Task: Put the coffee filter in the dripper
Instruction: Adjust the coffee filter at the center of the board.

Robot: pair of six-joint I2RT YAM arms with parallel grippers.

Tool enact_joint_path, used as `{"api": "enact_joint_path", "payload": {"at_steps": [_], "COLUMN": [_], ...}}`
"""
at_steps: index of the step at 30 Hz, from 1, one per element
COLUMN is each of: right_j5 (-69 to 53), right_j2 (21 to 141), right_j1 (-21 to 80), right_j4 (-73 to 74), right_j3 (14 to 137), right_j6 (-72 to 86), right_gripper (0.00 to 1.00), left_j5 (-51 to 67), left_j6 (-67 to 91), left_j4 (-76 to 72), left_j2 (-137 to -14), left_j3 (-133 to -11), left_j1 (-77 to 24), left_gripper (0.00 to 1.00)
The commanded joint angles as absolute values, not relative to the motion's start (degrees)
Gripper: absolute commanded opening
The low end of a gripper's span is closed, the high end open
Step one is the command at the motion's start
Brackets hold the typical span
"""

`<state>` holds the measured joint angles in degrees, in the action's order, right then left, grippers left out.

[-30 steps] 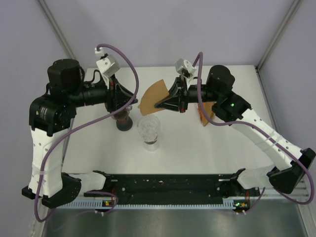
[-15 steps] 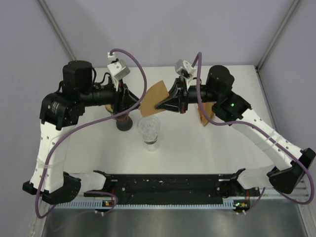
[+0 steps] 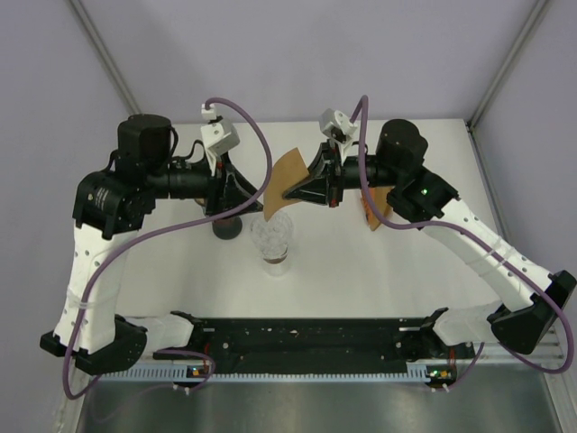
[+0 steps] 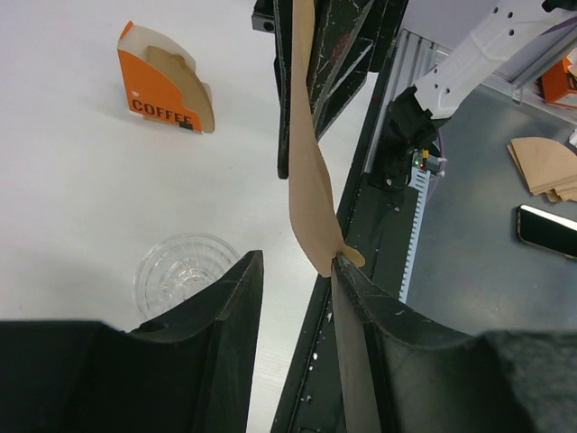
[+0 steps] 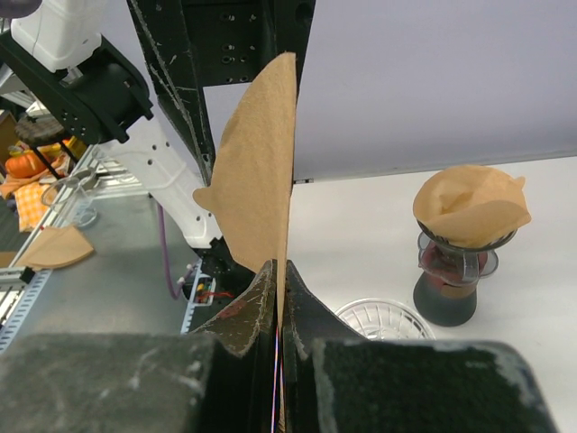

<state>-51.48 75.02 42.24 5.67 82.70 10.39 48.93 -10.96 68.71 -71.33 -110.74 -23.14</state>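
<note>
Right tool [image 5: 278, 275] is pinched tight on the brown coffee filter [image 5: 257, 180], holding it edge-up in the air. Left tool [image 4: 293, 262] gapes open, its fingers straddling the filter's free corner, which brushes one finger. Just nearer and lower, the clear dripper [image 3: 272, 233] sits on the tabletop [image 3: 361, 271]. Left of it, a dark dripper [image 5: 448, 302] already wears a filter. The orange filter box [image 4: 162, 90] stands off right.

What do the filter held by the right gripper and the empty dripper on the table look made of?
Filter: thin matte brown paper, probably unbleached; it bends at its edge. Dripper: transparent and ribbed, glossy, table showing through; glass or clear plastic, cannot tell which.
</note>
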Motion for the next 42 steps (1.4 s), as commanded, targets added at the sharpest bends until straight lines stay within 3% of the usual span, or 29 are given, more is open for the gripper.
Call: {"api": "enact_joint_path", "payload": {"at_steps": [1,15,18,21,27,29,32,33,35,40,42], "right_j5": [-51.94,-49.14,-47.11,-49.30,-49.48,-48.70,-42.13,-37.49,-24.14,3.65,7.28], "right_j2": [74.00,73.22,72.07,71.98,71.28,71.02,69.44,68.39,65.76,58.54,58.19], "right_j1": [42.80,42.80,42.80,42.80,42.80,42.89,42.80,42.98,44.90,53.25,55.36], "right_j4": [5.10,5.10,4.57,3.43,3.25,3.25,3.52,3.17,1.42,-27.26,-35.91], "right_j3": [85.52,85.08,84.38,84.29,83.58,83.24,81.83,80.78,77.45,58.39,55.29], "right_j6": [9.41,8.18,7.65,8.00,7.73,7.21,4.32,1.87,-8.56,-44.86,-54.27], "right_gripper": [0.00,0.00,0.00,0.00,0.00,0.00,0.00,0.00,0.00,0.00,0.00], "left_j5": [51.25,50.12,46.86,43.95,42.89,43.33,41.85,39.49,36.05,36.47,39.45], "left_j6": [-11.78,-9.15,-7.74,-6.76,-9.57,-10.63,-8.11,-5.48,-1.34,5.69,9.56], "left_j4": [68.30,66.54,65.40,64.51,65.91,66.97,66.19,65.05,62.94,60.21,58.28], "left_j2": [-70.31,-70.93,-71.01,-71.10,-71.02,-71.10,-70.75,-70.66,-70.93,-71.98,-72.07], "left_j3": [-110.21,-111.35,-111.36,-111.36,-112.67,-113.64,-114.43,-114.61,-115.66,-116.81,-116.28], "left_j1": [-23.38,-23.29,-23.38,-23.38,-23.29,-23.29,-23.12,-22.85,-21.89,-21.45,-21.09], "left_gripper": [0.42,0.43,0.41,0.32,0.28,0.32,0.47,0.55,0.61,0.74,0.89]}}
